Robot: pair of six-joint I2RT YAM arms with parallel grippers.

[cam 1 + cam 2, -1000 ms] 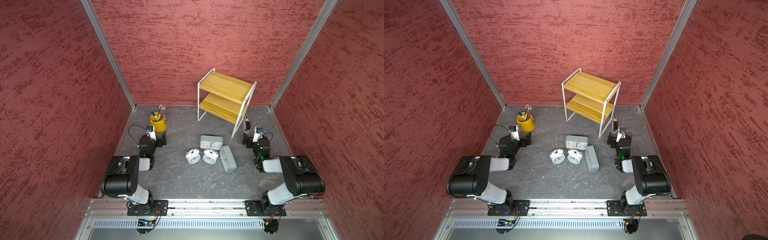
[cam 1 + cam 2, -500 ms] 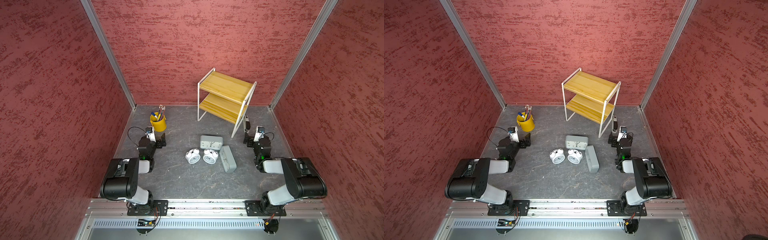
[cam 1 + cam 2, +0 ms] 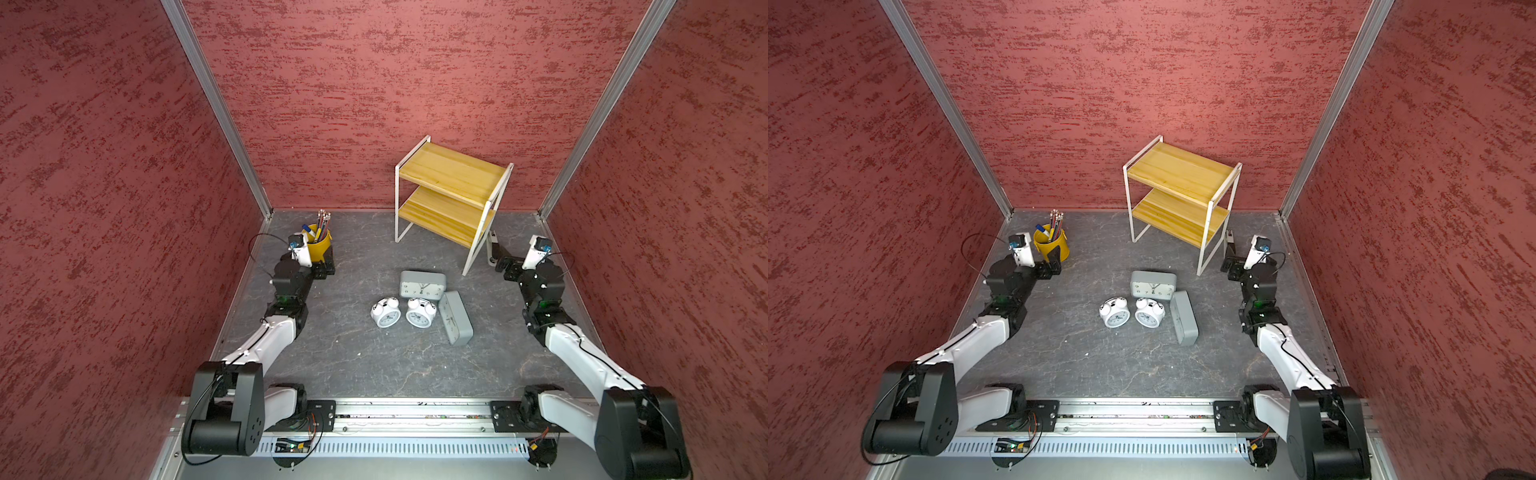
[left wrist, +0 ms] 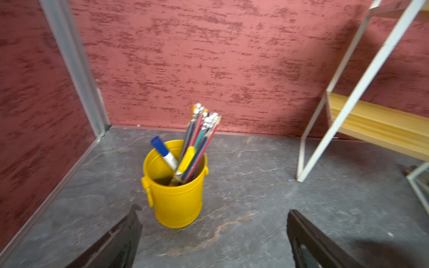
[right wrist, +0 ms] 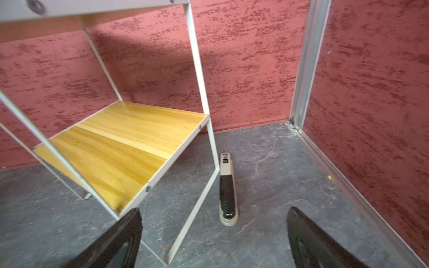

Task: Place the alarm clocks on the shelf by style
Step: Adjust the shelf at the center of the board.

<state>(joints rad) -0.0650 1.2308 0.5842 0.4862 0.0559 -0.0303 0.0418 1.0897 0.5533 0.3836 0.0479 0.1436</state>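
Left end effector (image 4: 213, 210) is spread wide w/ nothing btwn the fingers, sitting mid-left in both top views right by the bucket (image 4: 176, 199). Right end effector (image 5: 214, 208) is likewise spread & empty, mid-right of frame, w/ a stapler (image 5: 227, 192) just ahead and the shelf's near leg beside it. Change over the last sec is mostly upward: both arms have risen well higher above the bench, while clocks & shelf haven't budged. For the task that prob. means sorting hasn't begun. All 4 clocks are still on the bench, and neither arm is aimed at them, so each would need to swing in toward ctr. Clocks form a tight cluster just right of ctr in both top views, below the shelf (image 3: 453, 174), which stands upper ctr-right against the back wall w/ both boards bare. Grey clock (image 3: 422, 284) is at the cluster's top, white dial showing. 2nd grey clock (image 3: 456, 318) is at lower right, set at an angle, mostly casing visible. White clock (image 3: 385, 313) and 2nd white clock (image 3: 420, 312) lie side by side, dials up, bells toward the top of frame.
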